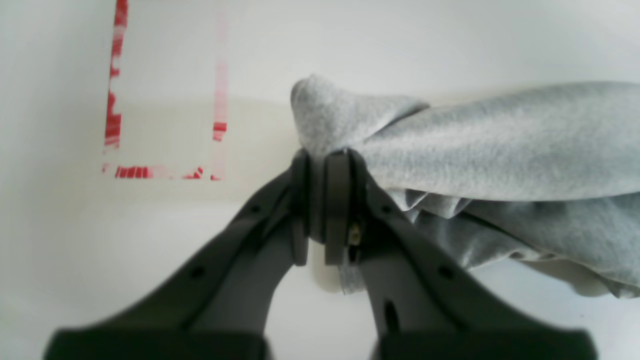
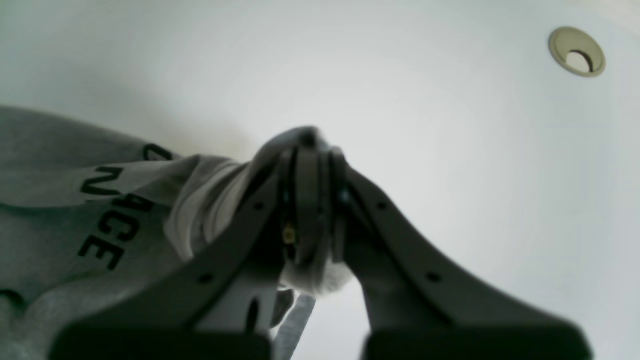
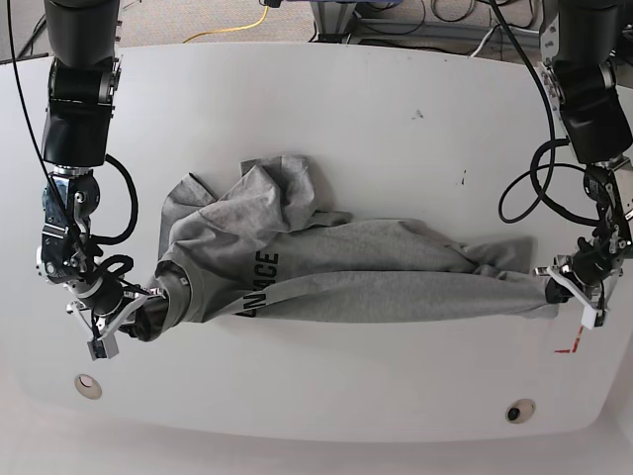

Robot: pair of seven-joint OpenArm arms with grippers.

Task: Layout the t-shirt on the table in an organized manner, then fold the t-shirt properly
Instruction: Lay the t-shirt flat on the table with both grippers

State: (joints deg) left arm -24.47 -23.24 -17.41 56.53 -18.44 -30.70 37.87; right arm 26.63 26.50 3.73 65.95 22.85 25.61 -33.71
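Base view: t-shirt (image 3: 326, 272) stretched in a rumpled band across mid table (image 3: 326, 109), lettering up. Soft, light, limp; judged to sag and bunch unless kept taut, so hold at hems or corners. Left gripper (image 3: 566, 287) and right gripper (image 3: 134, 317) each pinch a bunched end.

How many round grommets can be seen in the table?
2: one grommet near the table front edge beside the right claw; another grommet near the front edge on the left claw's side.
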